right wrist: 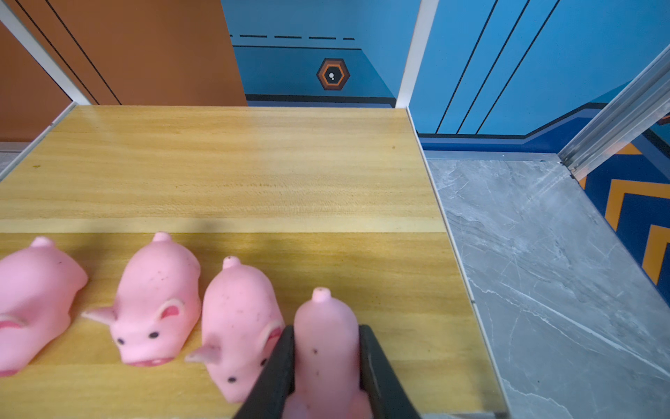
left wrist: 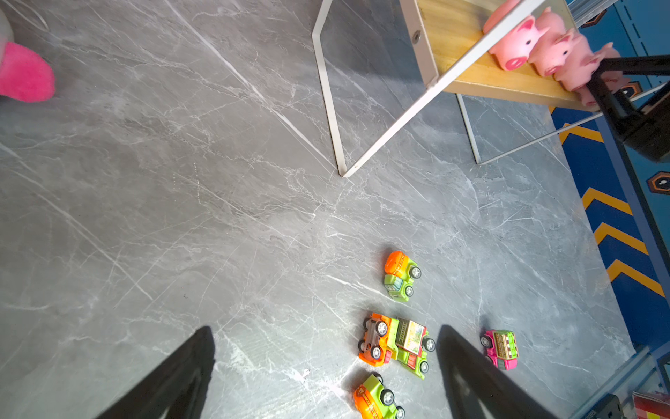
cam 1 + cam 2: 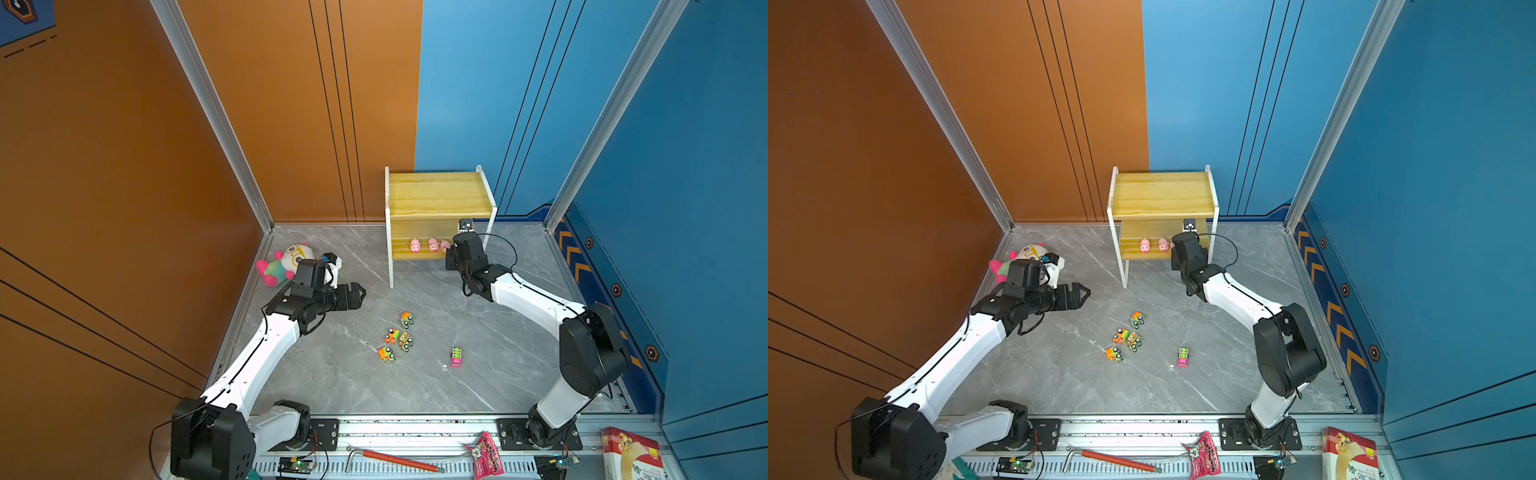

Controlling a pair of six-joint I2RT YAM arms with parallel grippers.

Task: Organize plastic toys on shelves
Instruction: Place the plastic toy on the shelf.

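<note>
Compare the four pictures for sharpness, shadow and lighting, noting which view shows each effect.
Right wrist view: the held pig goes soft near the lens, and the right gripper's fingers blur; a shadow lies on the lower board. Left wrist view: the left gripper's fingers are dark blurred wedges, the trucks sharp. Both top views: even light, faint shadows on the table.

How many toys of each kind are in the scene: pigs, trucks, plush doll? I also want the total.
Pigs: 4
Trucks: 5
Plush doll: 1
Total: 10
</note>
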